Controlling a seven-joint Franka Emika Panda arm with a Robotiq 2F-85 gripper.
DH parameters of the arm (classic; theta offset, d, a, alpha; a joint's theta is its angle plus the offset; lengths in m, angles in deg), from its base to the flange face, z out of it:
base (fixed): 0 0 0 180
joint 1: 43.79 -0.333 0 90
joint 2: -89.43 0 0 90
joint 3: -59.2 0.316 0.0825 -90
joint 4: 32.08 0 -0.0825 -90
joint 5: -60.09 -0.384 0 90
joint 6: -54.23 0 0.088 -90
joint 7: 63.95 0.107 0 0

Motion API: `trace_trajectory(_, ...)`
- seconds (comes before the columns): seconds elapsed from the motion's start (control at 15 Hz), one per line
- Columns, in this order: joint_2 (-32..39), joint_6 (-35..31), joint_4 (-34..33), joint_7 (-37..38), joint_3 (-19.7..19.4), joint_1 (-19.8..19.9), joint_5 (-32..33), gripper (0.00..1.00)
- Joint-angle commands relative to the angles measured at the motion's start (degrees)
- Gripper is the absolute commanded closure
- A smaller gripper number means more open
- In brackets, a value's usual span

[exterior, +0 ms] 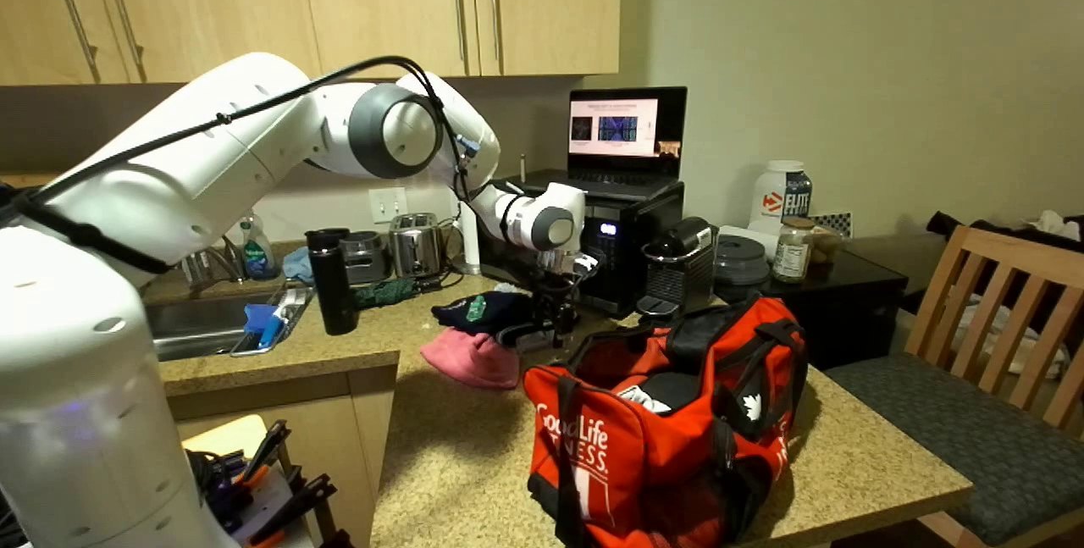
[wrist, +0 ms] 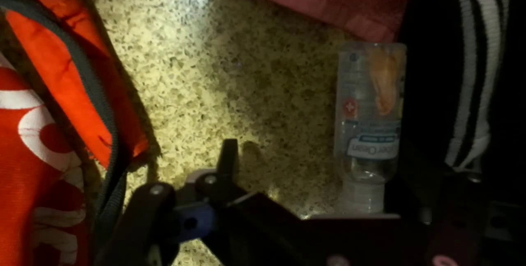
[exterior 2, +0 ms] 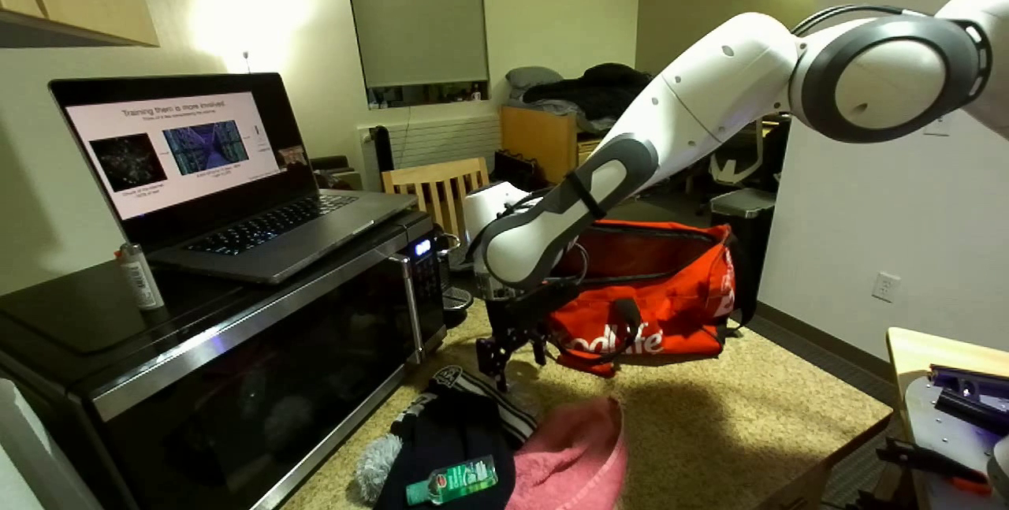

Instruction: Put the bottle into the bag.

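See black and white contents (exterior: 645, 400) in red fabric duffel bag (exterior: 677, 446) marked "GoodLife"; read "Clean" on clear plastic bottle (wrist: 370, 122); find black gripper (exterior 2: 520, 370) spread wide, empty.

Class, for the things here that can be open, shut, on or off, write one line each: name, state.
Gripper, open, holding nothing
Bag, open at the top
Clear bottle, capped, lying flat
Green bottle, capped, lying flat
Laptop, open and on
Microwave, shut, display lit
Upper cupboards, shut
Blind, mostly down
Jar, closed
White tub, closed
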Motion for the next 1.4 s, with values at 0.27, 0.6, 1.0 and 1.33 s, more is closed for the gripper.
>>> trace_trajectory(0.27,0.13,0.11,-0.16,0.49,-0.61,0.18,-0.32,0.0)
trace_trajectory(0.6,0.02,0.08,0.04,0.65,-0.96,0.16,-0.26,0.0)
trace_trajectory(1.0,-0.67,-0.03,0.92,1.83,-1.86,-0.01,-0.15,0.0)
trace_trajectory(1.33,-0.16,0.13,0.3,4.62,-2.27,-1.01,-0.05,0.0)
